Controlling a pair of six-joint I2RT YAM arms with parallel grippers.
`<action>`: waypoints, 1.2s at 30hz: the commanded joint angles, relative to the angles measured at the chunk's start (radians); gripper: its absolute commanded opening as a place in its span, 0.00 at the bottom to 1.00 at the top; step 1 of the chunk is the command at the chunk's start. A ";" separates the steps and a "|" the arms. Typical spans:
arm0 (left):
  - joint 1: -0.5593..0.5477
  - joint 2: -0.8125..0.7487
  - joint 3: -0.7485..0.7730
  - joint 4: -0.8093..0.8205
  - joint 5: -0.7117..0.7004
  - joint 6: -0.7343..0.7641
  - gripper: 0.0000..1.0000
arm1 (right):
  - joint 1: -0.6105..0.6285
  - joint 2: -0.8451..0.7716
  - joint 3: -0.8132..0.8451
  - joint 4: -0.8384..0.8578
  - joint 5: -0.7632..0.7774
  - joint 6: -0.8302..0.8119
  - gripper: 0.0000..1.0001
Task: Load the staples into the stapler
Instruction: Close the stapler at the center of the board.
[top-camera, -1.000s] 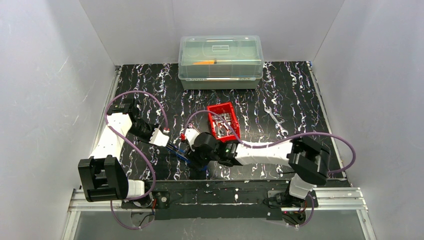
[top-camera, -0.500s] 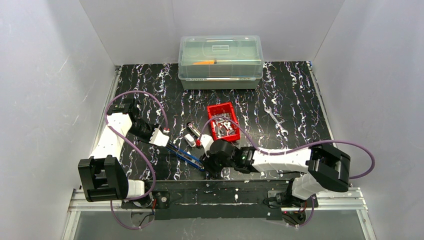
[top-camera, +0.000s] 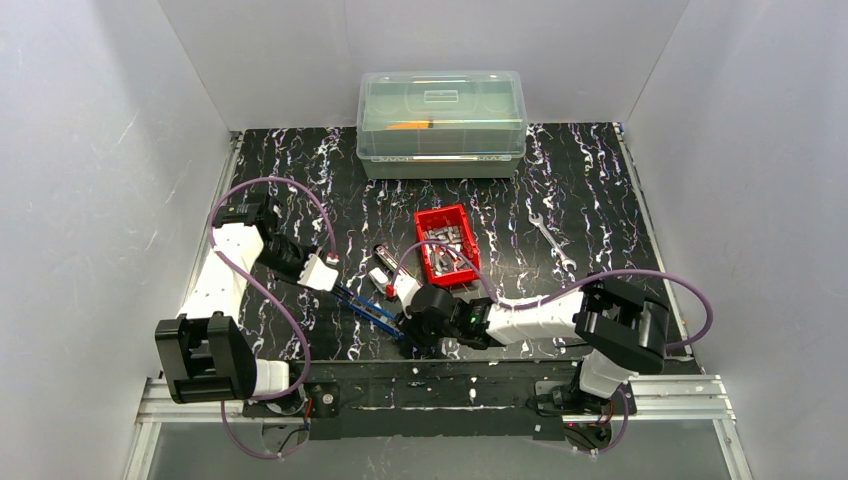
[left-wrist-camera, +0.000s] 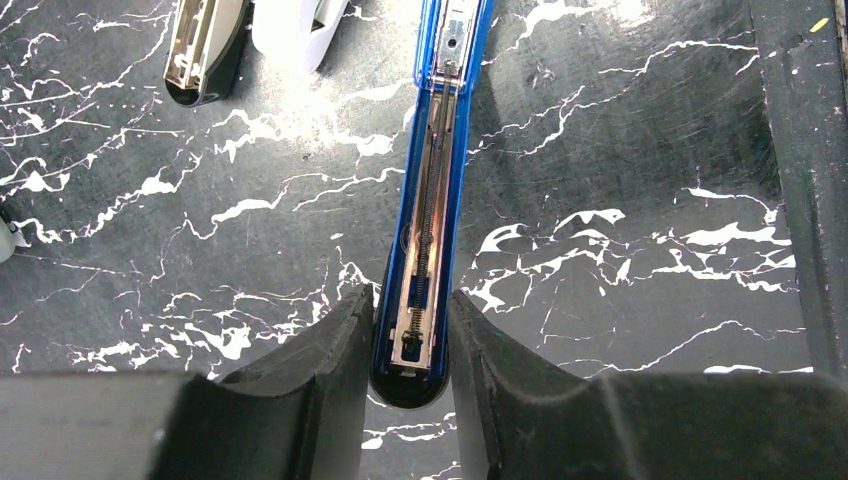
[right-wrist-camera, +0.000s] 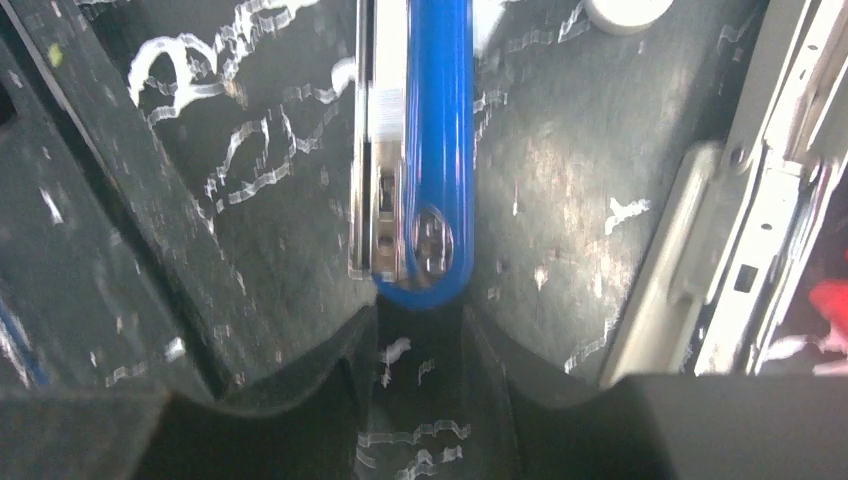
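Note:
A blue stapler (top-camera: 372, 310) lies opened out flat on the black marbled table. My left gripper (top-camera: 338, 288) is shut on its far-left end. In the left wrist view the stapler (left-wrist-camera: 432, 200) shows its open channel with a spring, and its rounded end sits between my left gripper's (left-wrist-camera: 412, 305) fingers. My right gripper (top-camera: 408, 324) is at the stapler's other end. In the right wrist view that blue end (right-wrist-camera: 435, 150) stops just in front of my right gripper (right-wrist-camera: 420, 320), whose jaws stand slightly apart with nothing between them. The staples (top-camera: 447, 245) lie in a red bin (top-camera: 441, 213).
A black and silver stapler (top-camera: 386, 258) and a small white one (top-camera: 379, 278) lie just behind the blue stapler; both also show in the left wrist view, the black and silver one (left-wrist-camera: 205, 45) and the white one (left-wrist-camera: 295, 25). A wrench (top-camera: 551, 240) lies at right. A clear lidded box (top-camera: 441, 120) stands at the back.
My right gripper has moved from over the small staplers back toward the near edge, then to the blue stapler's near end. The left gripper has kept hold of the stapler.

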 joint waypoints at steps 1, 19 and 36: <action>-0.012 -0.027 0.034 -0.053 0.037 0.579 0.01 | -0.003 0.025 -0.019 0.091 0.022 0.001 0.43; -0.204 -0.071 -0.010 -0.079 0.035 0.603 0.01 | -0.015 0.148 -0.010 0.232 0.020 -0.044 0.17; -0.232 -0.130 0.043 -0.079 0.121 0.532 0.06 | -0.015 0.175 -0.008 0.250 0.011 -0.040 0.16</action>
